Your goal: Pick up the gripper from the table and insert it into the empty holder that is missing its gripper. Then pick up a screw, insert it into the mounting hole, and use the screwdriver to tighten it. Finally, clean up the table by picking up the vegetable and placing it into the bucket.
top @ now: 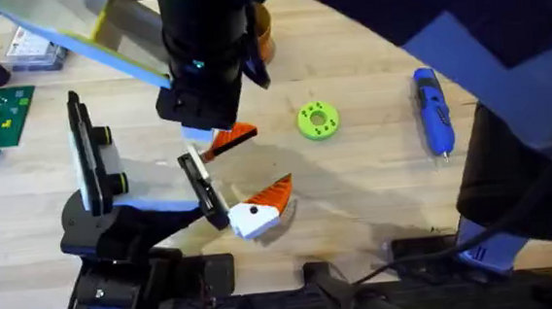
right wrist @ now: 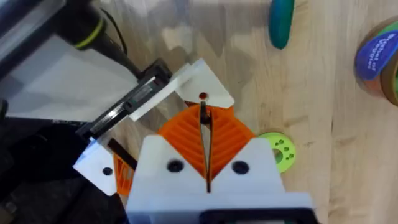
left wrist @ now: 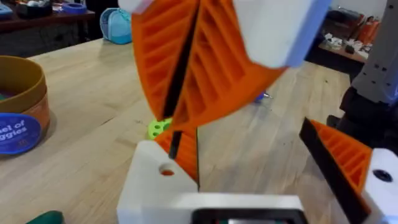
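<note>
Desk (top: 376, 186): wooden. Right tool (right wrist: 207, 155) has its orange pads pressed together with nothing visible between, poised over the left tool (top: 248, 176), whose fingers stand apart. Bucket (left wrist: 22, 115) stands near the far edge; screwdriver (top: 434, 112) lies well apart on the right; vegetable (right wrist: 281, 23) lies near the bucket. Risk: the tools collide, being so close

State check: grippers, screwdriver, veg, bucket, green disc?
left gripper: open, nothing held
right gripper: shut, pads together, hanging over the left gripper's spread fingers
screwdriver: lying on the table, not held
vegetable: lying on the table, outside the bucket
bucket: upright, top open
green disc: flat on the table
</note>
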Controlling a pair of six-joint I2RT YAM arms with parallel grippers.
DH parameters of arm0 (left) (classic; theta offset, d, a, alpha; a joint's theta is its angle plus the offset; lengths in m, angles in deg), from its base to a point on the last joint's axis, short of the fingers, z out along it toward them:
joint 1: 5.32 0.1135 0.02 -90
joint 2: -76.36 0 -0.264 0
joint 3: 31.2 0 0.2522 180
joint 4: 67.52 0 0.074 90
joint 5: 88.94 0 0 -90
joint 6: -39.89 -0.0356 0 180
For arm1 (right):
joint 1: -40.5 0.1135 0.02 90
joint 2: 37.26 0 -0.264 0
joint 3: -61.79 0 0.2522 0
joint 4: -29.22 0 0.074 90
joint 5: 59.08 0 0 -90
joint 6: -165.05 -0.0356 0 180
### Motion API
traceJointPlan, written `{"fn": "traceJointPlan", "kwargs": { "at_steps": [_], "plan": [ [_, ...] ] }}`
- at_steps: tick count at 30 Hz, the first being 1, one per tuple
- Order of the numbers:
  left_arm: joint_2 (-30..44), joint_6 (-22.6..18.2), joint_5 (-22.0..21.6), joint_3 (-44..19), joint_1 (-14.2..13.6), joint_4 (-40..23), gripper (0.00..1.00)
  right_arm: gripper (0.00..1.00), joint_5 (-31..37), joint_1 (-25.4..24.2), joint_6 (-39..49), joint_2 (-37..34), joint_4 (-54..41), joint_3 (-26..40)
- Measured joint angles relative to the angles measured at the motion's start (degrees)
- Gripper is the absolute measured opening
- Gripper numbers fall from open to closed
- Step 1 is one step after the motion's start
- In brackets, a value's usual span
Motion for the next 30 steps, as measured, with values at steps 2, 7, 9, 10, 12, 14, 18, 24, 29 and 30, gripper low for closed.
{"fn": "traceJointPlan", "kwargs": {
  "at_steps": [2, 7, 9, 10, 12, 14, 18, 24, 29, 30],
  "plan": [
    [0.00, 0.00, 0.00, 0.00, 0.00, 0.00, 0.990, 0.003, 0.00, 0.00, 0.00, 0.00, 0.00, 0.00],
    [0.00, 0.02, 0.00, 0.00, 0.00, 0.00, 0.990, 0.003, 0.00, 0.00, 0.02, 0.00, -0.01, 0.00],
    [0.00, 0.01, -0.02, 0.00, 0.00, 0.00, 0.990, 0.003, 0.00, 0.00, 0.02, -0.01, -0.01, 0.00],
    [0.00, 0.00, 0.00, 0.00, 0.00, 0.00, 0.990, 0.003, 0.00, 0.00, 0.02, 0.00, -0.02, 0.00],
    [0.00, 0.02, -0.02, 0.00, 0.00, 0.00, 0.990, 0.003, 0.00, 0.00, 0.00, -0.01, -0.02, 0.00],
    [0.00, 0.02, 0.00, 0.00, 0.00, 0.00, 0.990, 0.003, 0.00, 0.00, 0.00, 0.00, 0.00, 0.00],
    [0.00, 0.02, 0.00, 0.00, 0.00, 0.00, 0.990, 0.003, 0.00, 0.00, 0.00, 0.00, -0.02, 0.00],
    [0.00, 0.01, 0.00, 0.00, -0.02, 0.00, 0.990, 0.003, 0.00, 0.00, 0.02, -0.51, -0.03, 0.00],
    [0.00, 0.02, 0.00, 0.00, 0.00, 0.00, 0.990, 0.003, 0.00, 0.00, 0.00, -1.18, -0.04, 0.00],
    [0.00, 0.00, 0.00, 0.00, 0.00, 0.00, 0.990, 0.003, 0.00, 0.00, 0.00, -1.24, -0.04, 0.00]
  ]
}}
